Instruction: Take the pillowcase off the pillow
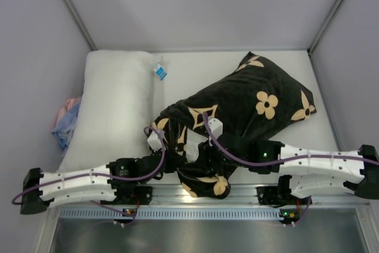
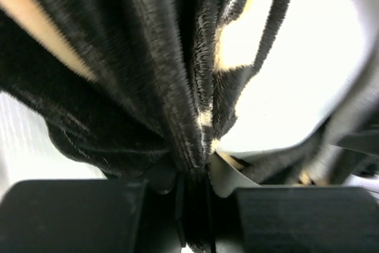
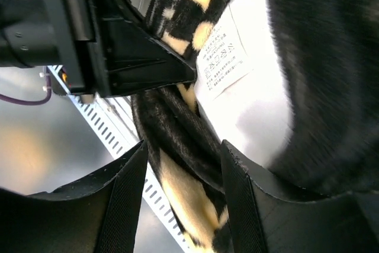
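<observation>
The black pillowcase (image 1: 249,102) with tan flowers lies across the table's middle and right, its open end bunched at the near edge. The pillow inside is mostly hidden; white shows at the opening (image 1: 192,149) and, with a printed label, in the right wrist view (image 3: 249,93). My left gripper (image 1: 174,161) is shut on a bunched fold of the pillowcase (image 2: 177,87), pinched between its fingers (image 2: 195,205). My right gripper (image 1: 228,146) is open, its fingers (image 3: 121,205) on either side of a rolled edge of the pillowcase (image 3: 183,152).
A bare white pillow (image 1: 112,105) with a blue-white tag (image 1: 160,72) lies along the left. A pink-blue cloth bundle (image 1: 65,119) sits at its left side. The slotted metal rail (image 1: 201,208) runs along the near edge. Walls enclose the table.
</observation>
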Motion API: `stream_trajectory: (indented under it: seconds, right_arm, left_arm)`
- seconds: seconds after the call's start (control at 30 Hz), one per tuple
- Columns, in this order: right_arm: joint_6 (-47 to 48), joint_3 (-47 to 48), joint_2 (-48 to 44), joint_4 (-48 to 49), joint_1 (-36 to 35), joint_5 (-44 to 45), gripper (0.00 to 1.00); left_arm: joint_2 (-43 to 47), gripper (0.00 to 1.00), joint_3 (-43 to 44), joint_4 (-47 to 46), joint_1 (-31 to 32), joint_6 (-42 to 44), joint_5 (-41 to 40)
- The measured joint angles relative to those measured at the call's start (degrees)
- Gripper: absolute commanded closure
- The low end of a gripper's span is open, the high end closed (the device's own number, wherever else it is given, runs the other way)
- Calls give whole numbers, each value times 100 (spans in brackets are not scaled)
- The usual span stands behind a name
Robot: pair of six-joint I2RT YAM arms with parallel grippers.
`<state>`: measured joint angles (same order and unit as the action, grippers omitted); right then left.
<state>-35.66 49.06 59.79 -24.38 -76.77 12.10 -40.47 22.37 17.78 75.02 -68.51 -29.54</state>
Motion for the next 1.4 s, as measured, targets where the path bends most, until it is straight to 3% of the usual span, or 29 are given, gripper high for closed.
stream_trajectory:
  seconds: [0.2,0.4,0.5,0.6,0.7,1.0,1.4]
  right_arm:
    - [-13,-2,811,354,0,-149,59]
    - [-109,140,1145,-50,-2,820,57]
    - [-243,299,1147,-334,0,1281,44]
    - [-341,415,1154,-570,0,1593,15]
    - [-343,577,1248,-761,-2,1753,2]
    - [-133,1071,2354,-1316,-511,2334,0]
    - [-170,942,2592,-1331,-680,2859,0]
  left_arm:
    - [1117,100,-686,-111,-11,-295,219]
    - [1213,100,-997,-243,-28,-525,321]
    - [992,100,-1040,-380,-35,-562,341]
    - [636,100,-1045,-625,-37,-546,428]
    - [234,100,-1047,-973,-42,-487,566]
    - [-232,100,-962,-1353,-52,-179,831]
    - [629,100,-981,-857,-50,-162,981]
